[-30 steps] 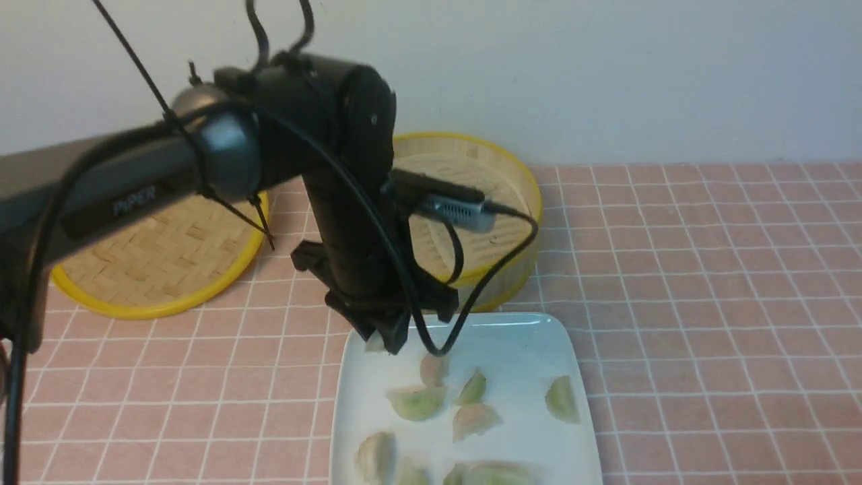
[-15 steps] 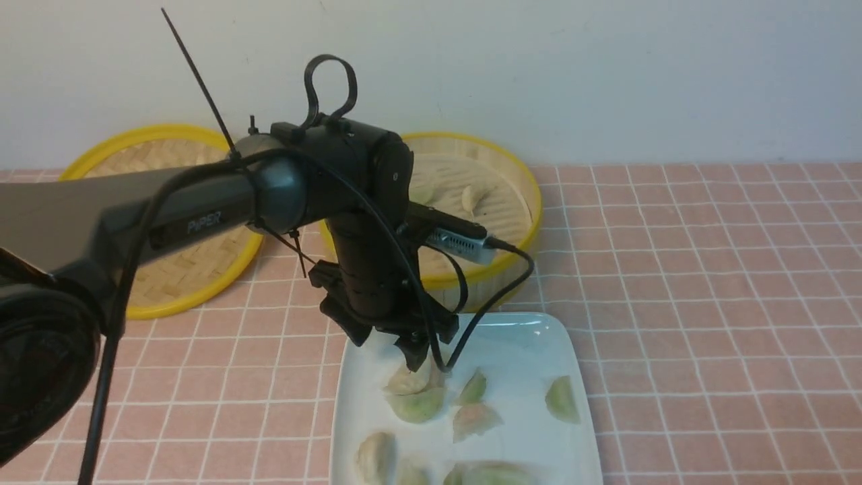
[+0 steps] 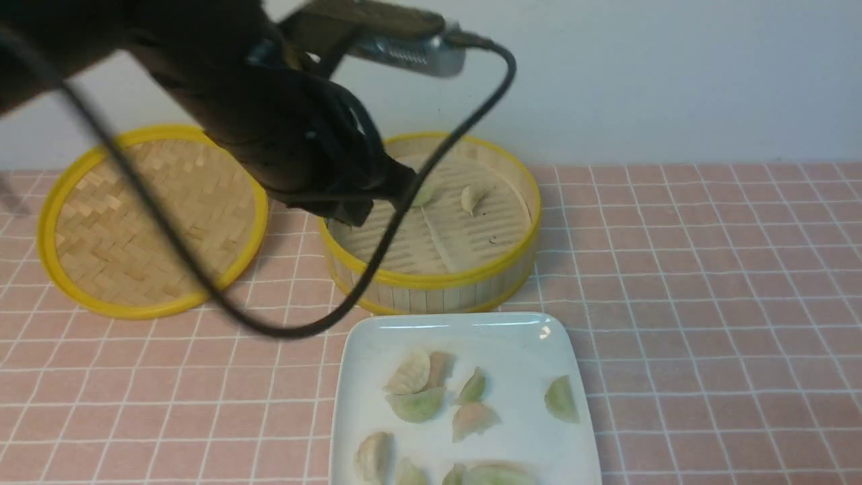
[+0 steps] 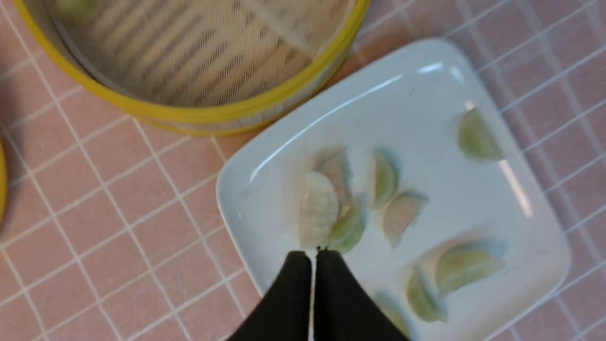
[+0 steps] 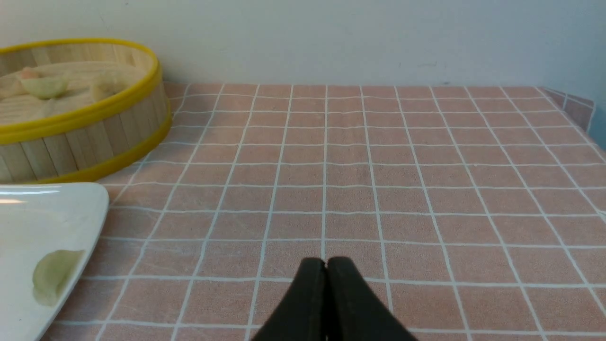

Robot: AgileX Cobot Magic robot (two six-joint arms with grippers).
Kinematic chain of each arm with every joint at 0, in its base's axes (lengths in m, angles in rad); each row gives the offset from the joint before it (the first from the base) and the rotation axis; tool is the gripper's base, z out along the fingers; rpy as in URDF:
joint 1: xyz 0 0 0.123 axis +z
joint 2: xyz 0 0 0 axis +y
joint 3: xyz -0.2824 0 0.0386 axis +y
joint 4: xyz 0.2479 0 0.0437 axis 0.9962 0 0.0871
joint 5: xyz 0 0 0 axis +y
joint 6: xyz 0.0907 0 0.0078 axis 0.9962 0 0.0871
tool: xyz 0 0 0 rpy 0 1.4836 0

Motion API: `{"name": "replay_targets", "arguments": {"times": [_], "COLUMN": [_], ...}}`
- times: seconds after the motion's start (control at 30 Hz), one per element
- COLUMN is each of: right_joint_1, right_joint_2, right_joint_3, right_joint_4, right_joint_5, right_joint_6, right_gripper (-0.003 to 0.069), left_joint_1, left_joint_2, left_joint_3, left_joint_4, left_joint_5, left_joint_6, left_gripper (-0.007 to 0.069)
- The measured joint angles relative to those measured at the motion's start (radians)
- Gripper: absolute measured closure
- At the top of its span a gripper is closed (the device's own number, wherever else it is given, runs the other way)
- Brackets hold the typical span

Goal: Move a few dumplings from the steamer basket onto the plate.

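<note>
The left arm [image 3: 269, 108] has risen off the plate [image 3: 525, 343] and swung back toward the lid [image 3: 151, 222], looming larger and blurred. Its jaws [image 4: 313, 258], spread over the plate a half second ago, are now together. The pale dumpling [image 3: 409, 372], partly covered by them then, now shows whole. The lid's face and the basket's [image 3: 431, 276] front rim have come mostly into view.

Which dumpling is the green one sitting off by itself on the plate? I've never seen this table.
Find the round, yellow-rimmed basket, then the white plate just on its near side. Look along the plate's right edge for a pale green half-moon dumpling. It sits alone there, while the plate's other dumplings lie further left.
</note>
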State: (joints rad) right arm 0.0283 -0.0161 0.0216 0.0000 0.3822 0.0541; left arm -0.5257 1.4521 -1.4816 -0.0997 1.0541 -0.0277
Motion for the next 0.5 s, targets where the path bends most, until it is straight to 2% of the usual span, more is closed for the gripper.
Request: {"name": "replay_targets", "arguments": {"times": [0.37, 0.5], "right_joint_1": [0.0, 0.0], "right_joint_2": [0.0, 0.0], "right_joint_3": [0.0, 0.0], "right_joint_4": [0.0, 0.0], "right_joint_5": [0.0, 0.0], "right_joint_6": [0.0, 0.0], "right_gripper": [0.0673, 0.0673], "left_joint_1": [0.0, 0.0], "left_joint_2": [-0.632, -0.814], "left_joint_3": [0.634, 0.781], "left_joint_4": [-0.049, -0.05], "left_joint_5": [-0.535, -0.628], "left_joint_6": [0.001, 0.001], "left_gripper": [0.0631, 0.0631]}}
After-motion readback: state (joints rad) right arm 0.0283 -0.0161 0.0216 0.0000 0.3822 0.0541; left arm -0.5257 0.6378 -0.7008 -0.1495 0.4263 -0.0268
